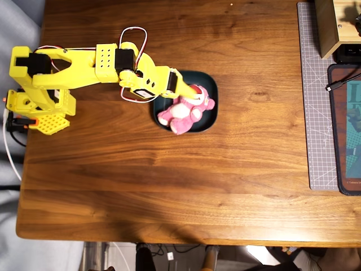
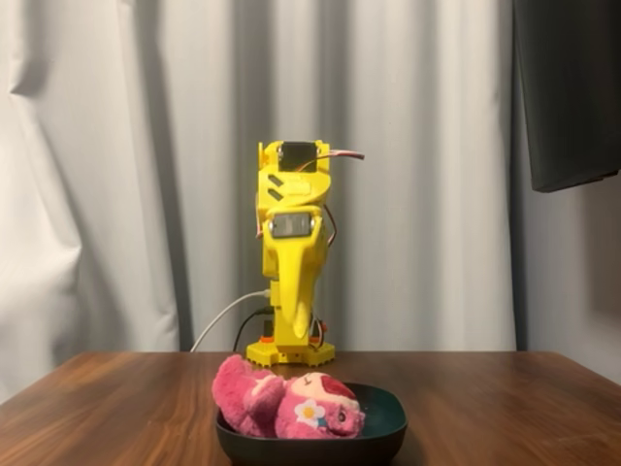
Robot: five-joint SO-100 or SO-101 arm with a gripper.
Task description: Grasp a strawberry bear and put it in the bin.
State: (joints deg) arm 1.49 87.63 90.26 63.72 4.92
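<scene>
- The strawberry bear (image 1: pixel 185 110) is lying in the bin (image 1: pixel 209 86), slumped on its back, with its feet end spilling over the rim nearest the overhead view's lower left.
- My claw (image 1: pixel 186 90) is hovering well above the bin's middle. It is empty and released, and the bear is sitting directly below and slightly beyond my fingertips.
- The bear's long axis is running diagonally across the bin, head toward the far side from my arm.
- The bear is looking soft and fuzzy, pink with a small white flower patch; the bin (image 2: pixel 383 427) is looking smooth, dark teal, shallow and round-cornered.
- I am judging the drop done; lifting straight clear is what remains.
</scene>
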